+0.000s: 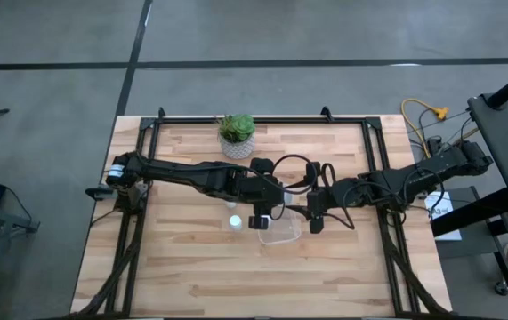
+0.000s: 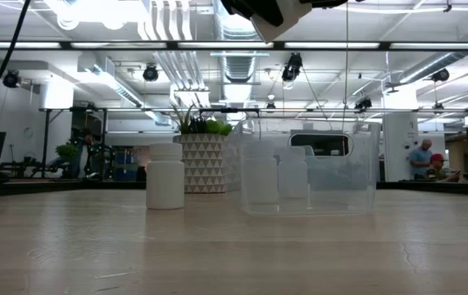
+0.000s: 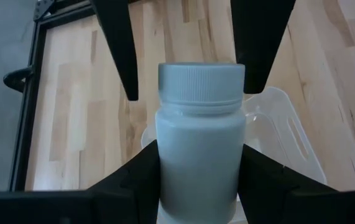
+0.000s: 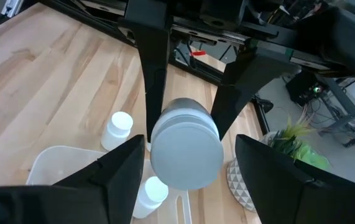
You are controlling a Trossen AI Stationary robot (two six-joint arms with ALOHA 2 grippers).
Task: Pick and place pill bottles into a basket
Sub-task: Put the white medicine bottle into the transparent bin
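While the left gripper [image 1: 258, 220] clamps the body of one bottle [image 3: 200, 143] in mid-air over the basket [image 2: 356, 164], the right gripper [image 1: 316, 220] faces it from the right, its fingers [image 3: 120, 50] spread open on either side of the cap, with a gap showing on at least one side. Two bottles [image 2: 260, 176] stand inside the basket, another [image 2: 165, 176] stands on the table just left of it, and a plant pot [image 2: 205, 164] sits farther back.
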